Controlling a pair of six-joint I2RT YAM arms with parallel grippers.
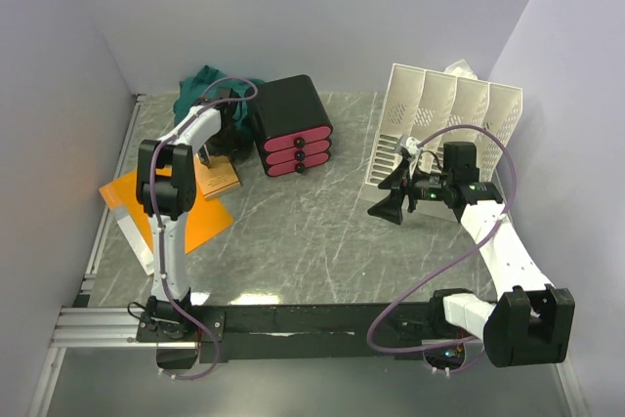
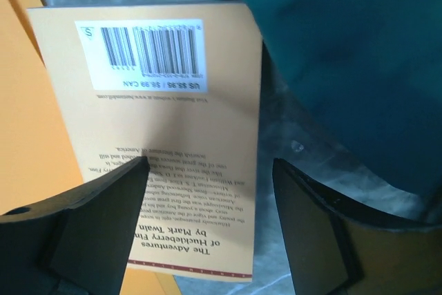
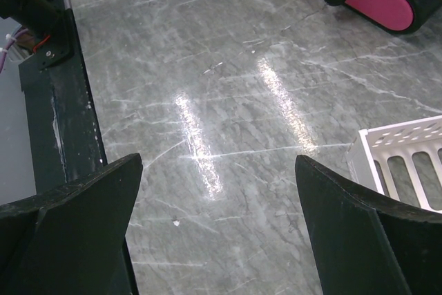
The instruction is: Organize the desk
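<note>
The desk [image 1: 312,241] is grey-green marble with pale veins. At its back left a tan paperback book [image 1: 217,180] lies beside an orange folder [image 1: 206,225]. In the left wrist view the book [image 2: 159,122] shows its back cover with a barcode. My left gripper [image 2: 210,167] hangs open just above it, one finger over the cover and the other over the desk [image 2: 293,146] past the book's right edge. My right gripper [image 1: 388,194] hovers wide open over bare desk [image 3: 242,101], with nothing between its fingers.
A dark green cloth [image 1: 203,85] is bunched at the back left, reaching next to the book [image 2: 345,46]. A black drawer box with pink fronts [image 1: 293,126] stands mid-back. A white slotted file rack [image 1: 444,129] sits at the back right [image 3: 404,157]. A black rail [image 3: 59,122] runs along the front.
</note>
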